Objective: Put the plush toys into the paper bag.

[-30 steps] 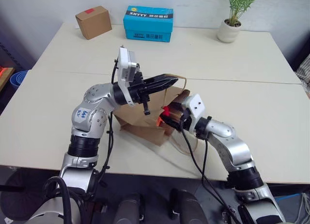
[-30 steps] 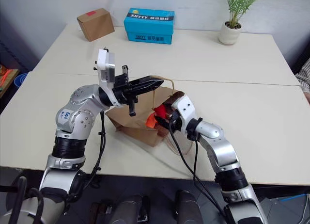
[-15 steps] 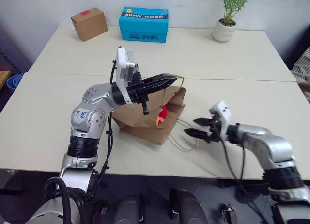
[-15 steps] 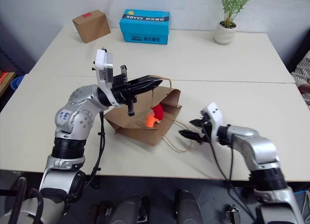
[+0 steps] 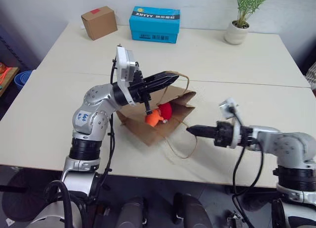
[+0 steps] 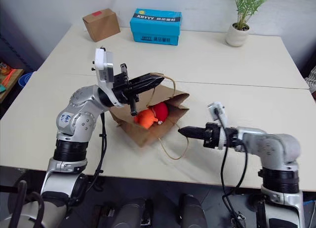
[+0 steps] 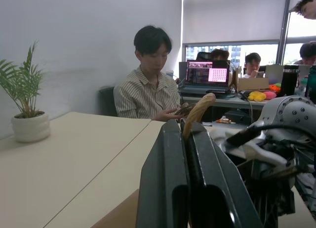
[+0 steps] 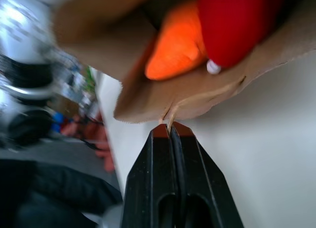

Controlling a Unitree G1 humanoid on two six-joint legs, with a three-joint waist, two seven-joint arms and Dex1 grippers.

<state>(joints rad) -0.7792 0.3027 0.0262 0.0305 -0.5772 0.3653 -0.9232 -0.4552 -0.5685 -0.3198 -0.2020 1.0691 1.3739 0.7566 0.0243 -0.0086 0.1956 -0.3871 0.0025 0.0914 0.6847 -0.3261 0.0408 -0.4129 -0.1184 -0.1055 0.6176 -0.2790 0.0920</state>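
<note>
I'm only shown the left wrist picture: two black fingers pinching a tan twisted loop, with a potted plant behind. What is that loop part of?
Observer: It's the upper handle of a brown paper bag. The left claw holds it up, and the bag lies on its side on the table with its mouth open.
Operator: Is anything in the bag?
Observer: Yes, a red plush toy and an orange plush toy sit just inside the mouth.
Operator: And the other claw?
Observer: The right claw is shut and points at the bag's mouth, right by the lower handle on the table. It grips that handle.
</note>
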